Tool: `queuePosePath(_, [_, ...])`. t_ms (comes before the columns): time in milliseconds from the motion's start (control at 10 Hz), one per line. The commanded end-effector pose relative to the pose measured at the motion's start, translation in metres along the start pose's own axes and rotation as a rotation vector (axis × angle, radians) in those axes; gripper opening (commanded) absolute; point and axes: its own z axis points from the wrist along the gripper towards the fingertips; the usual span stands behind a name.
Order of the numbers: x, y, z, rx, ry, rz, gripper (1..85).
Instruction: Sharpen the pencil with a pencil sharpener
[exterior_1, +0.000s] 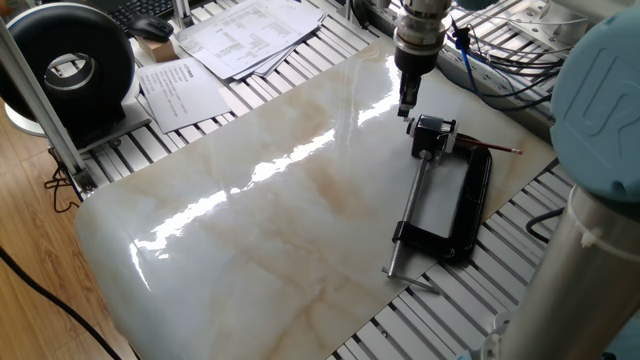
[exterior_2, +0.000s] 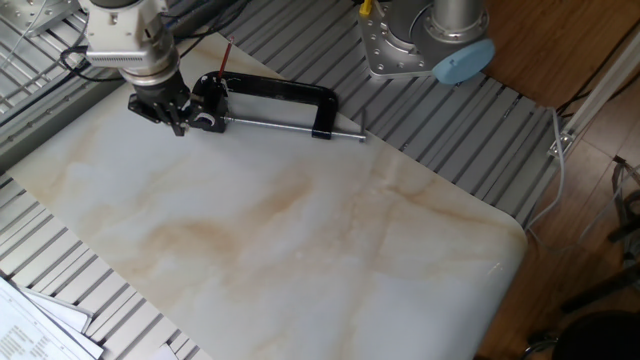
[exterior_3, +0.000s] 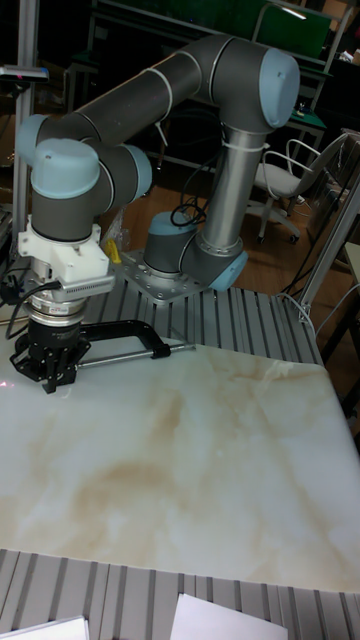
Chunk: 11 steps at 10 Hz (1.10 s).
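The pencil sharpener (exterior_1: 432, 132) is a small black-and-silver block held at the screw end of a black C-clamp (exterior_1: 462, 205) at the slab's far right. Just behind the clamp's frame the thin red-brown pencil (exterior_1: 491, 148) sticks out of the sharpener; it also shows as the pencil (exterior_2: 223, 56) past the clamp (exterior_2: 280, 92). My gripper (exterior_1: 405, 109) hangs point-down just left of the sharpener. Its fingers are closed on the sharpener's small crank handle. In the other fixed view the gripper (exterior_2: 178, 124) partly hides the sharpener. The tall fixed view has the gripper (exterior_3: 50, 382) beside the clamp (exterior_3: 130, 333).
A marble-patterned slab (exterior_1: 270, 220) covers the ribbed metal table. Papers (exterior_1: 240, 35) and a black round device (exterior_1: 75, 70) sit beyond its far left. Cables (exterior_1: 500, 70) lie behind the gripper. The arm's base (exterior_2: 420, 45) stands on the table near the clamp.
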Motion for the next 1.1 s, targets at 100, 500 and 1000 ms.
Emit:
queuePosePath(100, [-0.005, 0.013, 0.017, -0.033, -0.023, 0.012, 1.3])
queuePosePath(500, [-0.018, 0.049, 0.020, -0.040, -0.018, 0.041, 1.3])
queuePosePath(1000, [-0.023, 0.049, -0.002, -0.032, 0.015, 0.020, 1.3])
